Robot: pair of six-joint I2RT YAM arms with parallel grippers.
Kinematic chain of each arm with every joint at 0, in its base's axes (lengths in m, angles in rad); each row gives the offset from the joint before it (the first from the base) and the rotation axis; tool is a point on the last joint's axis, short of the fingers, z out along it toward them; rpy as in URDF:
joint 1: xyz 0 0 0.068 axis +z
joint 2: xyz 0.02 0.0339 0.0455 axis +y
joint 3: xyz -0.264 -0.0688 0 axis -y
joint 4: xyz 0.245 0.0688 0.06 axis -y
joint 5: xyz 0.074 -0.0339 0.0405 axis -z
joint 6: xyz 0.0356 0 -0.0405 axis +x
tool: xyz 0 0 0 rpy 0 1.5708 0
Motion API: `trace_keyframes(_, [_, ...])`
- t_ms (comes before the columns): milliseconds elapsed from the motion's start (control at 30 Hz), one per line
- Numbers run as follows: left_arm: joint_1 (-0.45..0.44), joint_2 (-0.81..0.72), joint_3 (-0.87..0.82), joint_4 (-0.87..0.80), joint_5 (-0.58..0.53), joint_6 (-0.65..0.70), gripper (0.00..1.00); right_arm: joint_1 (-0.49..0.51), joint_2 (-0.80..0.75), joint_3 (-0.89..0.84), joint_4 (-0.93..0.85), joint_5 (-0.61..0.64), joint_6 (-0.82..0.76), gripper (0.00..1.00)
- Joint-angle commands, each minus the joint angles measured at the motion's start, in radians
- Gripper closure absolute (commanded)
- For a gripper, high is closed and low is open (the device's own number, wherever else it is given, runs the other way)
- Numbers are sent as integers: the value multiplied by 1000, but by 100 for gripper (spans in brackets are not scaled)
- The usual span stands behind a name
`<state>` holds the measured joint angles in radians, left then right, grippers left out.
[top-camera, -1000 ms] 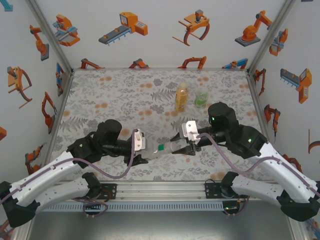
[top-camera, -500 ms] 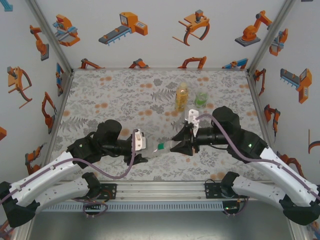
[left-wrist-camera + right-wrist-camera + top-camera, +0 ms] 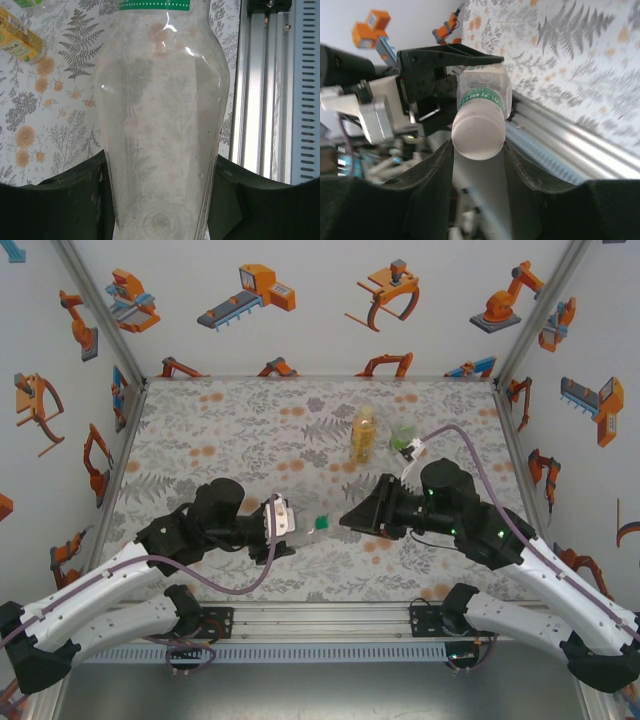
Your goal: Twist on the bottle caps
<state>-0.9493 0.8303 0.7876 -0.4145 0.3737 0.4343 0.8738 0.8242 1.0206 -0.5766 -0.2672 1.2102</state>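
Fingers [image 3: 70, 200] of the left gripper [image 3: 297, 532] are clamped on the lower body of a clear plastic bottle with a green neck band [image 3: 160, 125]. One black finger presses each side, holding the bottle roughly level over the flower-patterned tabletop [image 3: 220, 430]. The bottle's neck points at the right gripper [image 3: 478, 150]. A small round white plastic cap [image 3: 477, 137] sits on the clear bottle's mouth, just past the green band. The right gripper's two fingers stand close against either side of the cap and appear to pinch it at their tips. Beyond the clear bottle and to its right, well apart from it, an amber-yellow plastic bottle [image 3: 363, 435] stands upright. A shorter greenish-clear plastic bottle [image 3: 402, 437] is further right still.
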Motion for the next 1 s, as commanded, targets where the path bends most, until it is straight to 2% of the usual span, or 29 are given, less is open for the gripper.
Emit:
trace_keyframes(0, [-2,-10,-2,66,-4,17,98,-2,-7,-23,-51,9,304,100])
trace_keyframes(100, [-1,-9,-4,69,-4,15,98,-2,-7,-13,-26,11,315,100])
trace_keyframes(233, [-2,-6,0,63,8,12,98,-3,19,47,-48,31,227,86])
trace_keyframes(300, [-2,-6,-4,61,18,9,98,-2,40,102,-102,49,134,74])
trace_keyframes(433, [-2,-8,-2,46,38,6,98,-2,80,217,-203,86,-102,61])
trace_keyframes(600, [-1,-17,-4,40,68,0,98,-3,86,243,-177,67,-385,55])
trace_keyframes(733, [-2,-17,2,29,99,-1,98,-3,66,225,-73,-15,-660,52])
trace_keyframes(967, [-1,-21,8,17,137,-14,98,-2,58,226,-2,-299,-1223,44])
